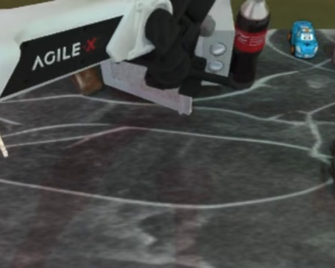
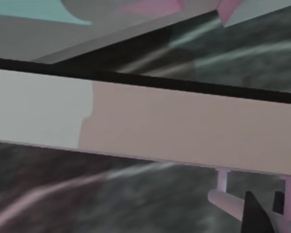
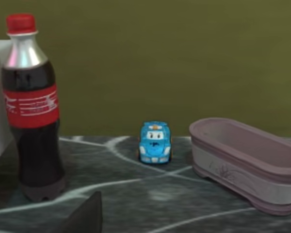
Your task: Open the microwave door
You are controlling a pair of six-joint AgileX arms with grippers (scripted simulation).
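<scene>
Microwave door (image 1: 148,84) hangs partly swung out from the microwave (image 1: 218,42), top view's upper centre. Left gripper (image 1: 192,78) sits at its handle; whether it grips, I cannot tell. Mid-pull: next, swing wider.

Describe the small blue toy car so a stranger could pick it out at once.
Start at the pale grey-white microwave at the table's far edge. The dark cola bottle with a red cap and label stands on its right. Further right, before the mauve oblong planter, sits the small blue toy car, the only thing with a cartoon face and wheels.
</scene>
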